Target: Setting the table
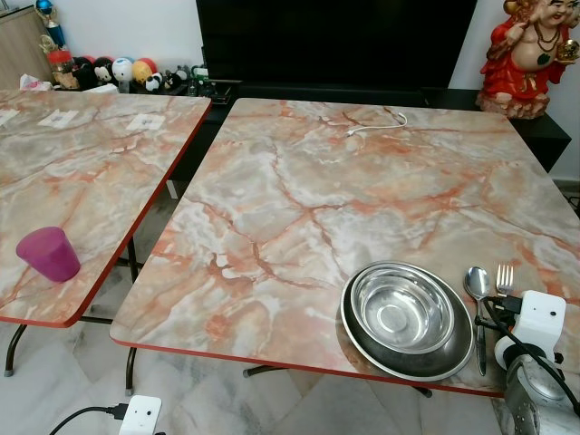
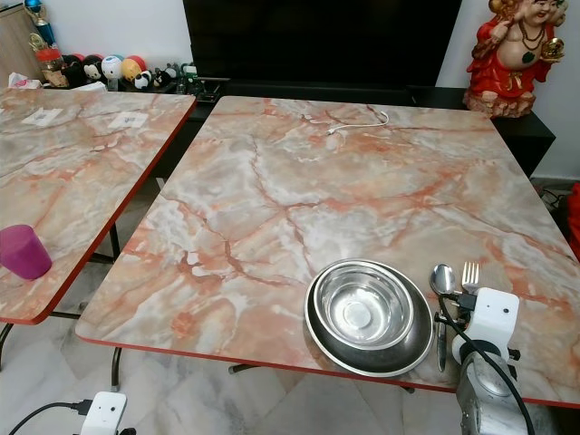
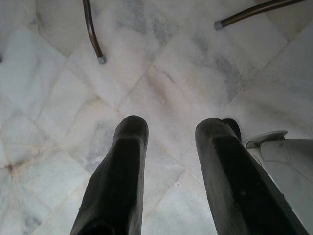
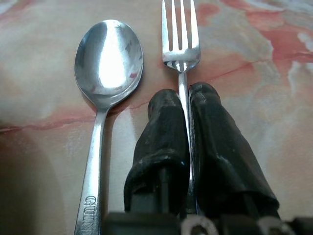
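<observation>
The right gripper is seen pinched tight around the handle of a fork, its two black fingers pressed together with the thin metal stem clamped between them. The fork is laid flat on the marble-patterned table, tines pointing away from the robot, its long axis running straight out from the fingers. A spoon is laid just beside the fork, parallel to it, bowl facing up, on the side nearer the dishes. A steel bowl is nested in a wider steel plate near the table's front edge, just beside the spoon. The cutlery is set on the robot's right, so the right arm is judged the nearer one for any adjustment. Since the fork already appears settled on the table in line with the spoon, a release and a straight pull back along the handle are judged likely to be called for.

The left gripper is hung idle over a pale tiled floor, fingers spread apart with nothing between them. A purple cup is stood on a second table well apart to the left.
</observation>
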`<state>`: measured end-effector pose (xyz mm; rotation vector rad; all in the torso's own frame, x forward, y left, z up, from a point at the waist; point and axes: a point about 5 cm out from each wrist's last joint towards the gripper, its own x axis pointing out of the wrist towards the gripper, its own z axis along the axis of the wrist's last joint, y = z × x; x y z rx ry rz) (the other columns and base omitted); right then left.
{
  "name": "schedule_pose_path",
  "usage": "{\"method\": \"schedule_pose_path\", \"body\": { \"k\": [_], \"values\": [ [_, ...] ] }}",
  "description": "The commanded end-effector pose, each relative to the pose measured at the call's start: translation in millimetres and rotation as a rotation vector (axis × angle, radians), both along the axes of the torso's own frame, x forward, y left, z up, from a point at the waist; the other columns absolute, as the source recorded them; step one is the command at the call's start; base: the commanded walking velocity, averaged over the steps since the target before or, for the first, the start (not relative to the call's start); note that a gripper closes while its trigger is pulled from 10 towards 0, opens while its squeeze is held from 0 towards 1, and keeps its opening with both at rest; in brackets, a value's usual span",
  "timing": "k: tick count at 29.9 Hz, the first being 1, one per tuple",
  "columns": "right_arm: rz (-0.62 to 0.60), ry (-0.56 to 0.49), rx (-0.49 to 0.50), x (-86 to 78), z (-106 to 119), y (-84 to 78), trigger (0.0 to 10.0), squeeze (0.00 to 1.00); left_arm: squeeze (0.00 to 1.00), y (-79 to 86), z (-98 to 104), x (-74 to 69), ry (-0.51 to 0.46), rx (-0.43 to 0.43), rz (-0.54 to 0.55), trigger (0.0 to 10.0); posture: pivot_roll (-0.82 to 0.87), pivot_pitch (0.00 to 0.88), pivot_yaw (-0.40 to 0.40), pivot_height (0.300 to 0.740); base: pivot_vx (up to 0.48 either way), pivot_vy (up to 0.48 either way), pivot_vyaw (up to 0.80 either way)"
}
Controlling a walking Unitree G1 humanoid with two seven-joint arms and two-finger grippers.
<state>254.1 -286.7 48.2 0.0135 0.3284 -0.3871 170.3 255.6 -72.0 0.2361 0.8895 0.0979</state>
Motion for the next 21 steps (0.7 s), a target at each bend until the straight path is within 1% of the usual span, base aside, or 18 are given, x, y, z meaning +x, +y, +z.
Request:
{"method": "schedule_pose_path", "body": {
  "k": [1,3,4,6,8,13,14,16,17,19,20,21],
  "values": [
    [-0.012,-0.001,0.005,0.7,-0.2,-2.7,10.0,0.00,0.00,5.9,-1.3,-5.9,0.027,0.011,0.014,10.0,0.11,0.026,-0.002,0.740,0.000,0.000,0.00],
    [-0.012,-0.003,0.005,1.3,-0.5,-3.0,10.0,0.00,0.00,6.0,-1.5,-6.4,0.029,0.012,0.014,10.0,0.11,0.026,-0.002,0.740,0.000,0.000,0.00],
    [-0.013,-0.004,0.005,1.5,-0.4,-3.0,10.0,0.02,0.00,6.0,-1.7,-6.7,0.031,0.012,0.014,10.0,0.11,0.026,-0.002,0.740,0.000,0.000,0.00],
    [-0.013,-0.005,0.005,1.6,-0.3,-3.0,10.0,0.03,0.00,5.9,-1.8,-6.8,0.031,0.012,0.015,10.0,0.11,0.026,-0.002,0.740,0.000,0.000,0.00],
    [-0.014,-0.006,0.004,2.0,-0.3,-2.3,10.0,0.22,0.00,6.2,-2.0,-7.4,0.034,0.013,0.016,10.0,0.12,0.026,-0.001,0.740,0.000,0.000,0.00],
    [-0.019,-0.004,0.000,1.3,-1.1,-3.4,10.0,0.20,0.00,6.1,-2.3,-7.9,0.037,0.013,0.016,10.0,0.11,0.026,0.000,0.740,0.000,0.000,0.00],
    [-0.019,-0.006,0.000,1.5,-0.9,-3.4,10.0,0.31,0.00,6.1,-2.3,-8.0,0.037,0.013,0.016,10.0,0.11,0.026,0.000,0.740,0.000,0.000,0.00],
    [-0.018,-0.007,0.000,1.6,-0.7,-3.4,10.0,0.31,0.00,6.3,-2.4,-8.1,0.037,0.013,0.016,10.0,0.11,0.026,0.000,0.740,0.000,0.000,0.00],
    [-0.019,-0.009,-0.001,1.6,-0.6,-3.6,10.0,0.39,0.00,6.5,-2.4,-8.4,0.038,0.013,0.017,10.0,0.11,0.026,0.000,0.740,0.000,0.000,0.00],
    [-0.019,-0.009,-0.001,1.7,-0.6,-3.8,10.0,0.40,0.00,6.6,-2.4,-8.5,0.038,0.013,0.017,10.0,0.12,0.027,-0.001,0.740,0.000,0.000,0.00],
    [-0.018,-0.010,-0.001,1.9,-0.5,-3.8,10.0,0.90,0.00,6.7,-2.4,-8.6,0.038,0.013,0.017,10.0,0.12,0.027,-0.001,0.740,0.000,0.000,0.00],
    [-0.018,-0.011,-0.002,2.0,-0.4,-4.0,10.0,0.99,0.00,6.9,-2.4,-8.9,0.038,0.014,0.017,10.0,0.12,0.027,-0.001,0.740,0.000,0.000,0.00]
  ]
}}
